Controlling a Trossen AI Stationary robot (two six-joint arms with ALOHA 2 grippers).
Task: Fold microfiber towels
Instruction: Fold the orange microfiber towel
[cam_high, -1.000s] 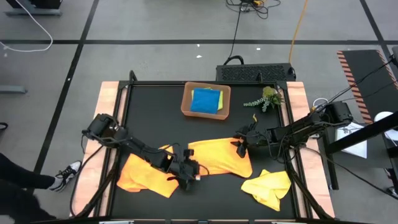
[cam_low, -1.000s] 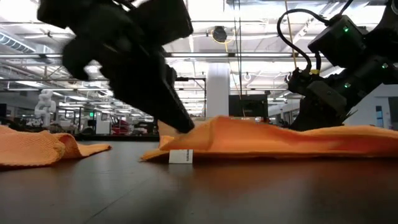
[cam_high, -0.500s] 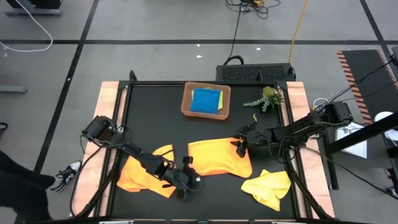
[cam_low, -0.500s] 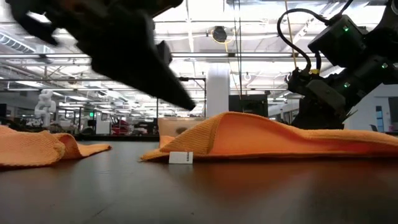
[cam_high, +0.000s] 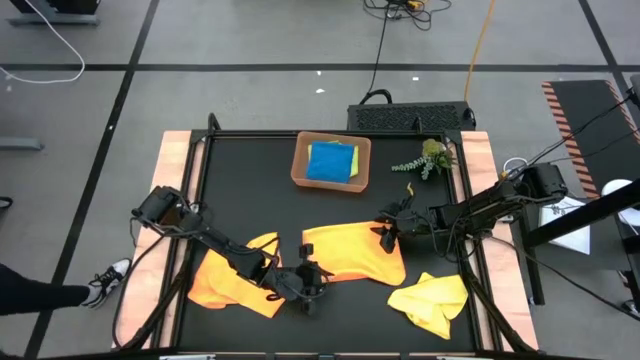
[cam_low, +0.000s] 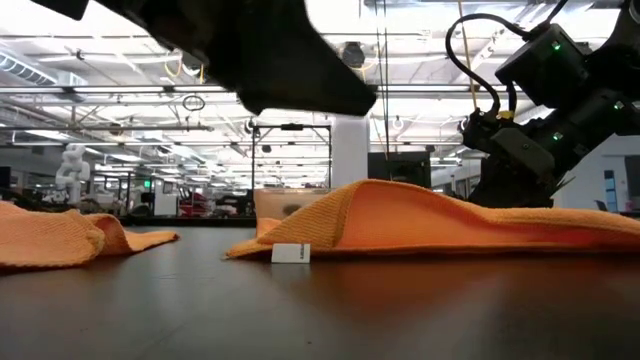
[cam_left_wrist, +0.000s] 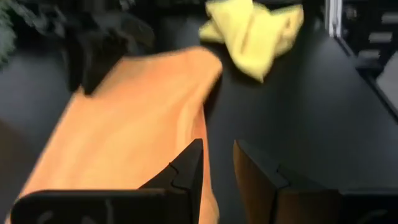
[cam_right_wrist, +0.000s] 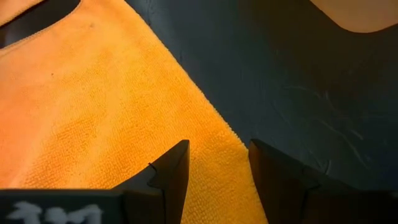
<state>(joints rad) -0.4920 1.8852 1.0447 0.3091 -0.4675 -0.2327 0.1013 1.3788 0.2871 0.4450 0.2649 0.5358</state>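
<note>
An orange microfiber towel (cam_high: 350, 252) lies spread at mid-table, humped along its near left edge (cam_low: 380, 195), with a white tag (cam_low: 290, 252) on the table. My left gripper (cam_high: 318, 280) hovers by its near left corner. It is narrowly open and has nothing between its fingers (cam_left_wrist: 217, 165). My right gripper (cam_high: 385, 237) is open, its fingers straddling the towel's far right edge (cam_right_wrist: 217, 134). A second orange towel (cam_high: 225, 280) lies crumpled at the near left. A yellow one (cam_high: 430, 300) lies at the near right. My right gripper slants down from the table's right over the orange towel's far right edge (cam_right_wrist: 231, 132). Its fingertips are in the wrist view. I cannot tell whether they touch the cloth.
A brown tray (cam_high: 300, 165) at the far middle holds a folded blue towel (cam_high: 328, 162) and a green one (cam_high: 353, 160). A plant sprig (cam_high: 430, 158) lies at the far right. Bare black table shows between tray and towels and along the near edge.
My left gripper has come up off the middle orange towel's near left corner. It has tipped from steeply down toward level and shifted slightly toward the table's right. The towel has stayed where it lay.
</note>
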